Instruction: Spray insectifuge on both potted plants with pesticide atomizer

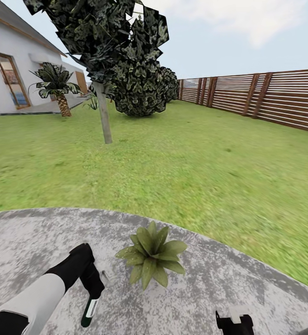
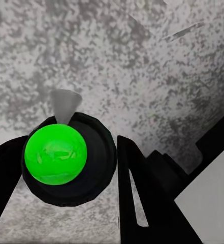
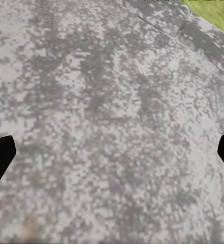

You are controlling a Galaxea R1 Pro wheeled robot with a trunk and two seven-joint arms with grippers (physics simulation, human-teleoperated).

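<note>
1 potted plant (image 1: 151,253) sits on the round grey patio (image 1: 205,298), its pointed speckled leaves splayed out just ahead of the robot, close to the curved edge where paving meets lawn (image 1: 172,158).

Down at the lower left of the head view, the left gripper (image 1: 91,298) hangs over the stone with the pesticide atomizer (image 1: 89,312) clamped in it, the slim dark bottle pointing downward with a pale band along it. It is near the plant, off to that plant's left, not touching it.

From the left wrist view, the atomizer (image 2: 66,157) looks straight back at us: a bright green round end inside a dark ring, black fingers (image 2: 142,198) pressed on both sides, speckled grey paving beneath.

Over on the right, the right gripper (image 1: 234,322) peeks in at the bottom edge. Its wrist view shows 2 black fingertips (image 3: 0,157) spread wide apart, nothing between them.

Beyond, a slim-trunked tree (image 1: 103,70), a palm (image 1: 57,88), a house (image 1: 10,70) and a slatted brown fence (image 1: 261,95).
</note>
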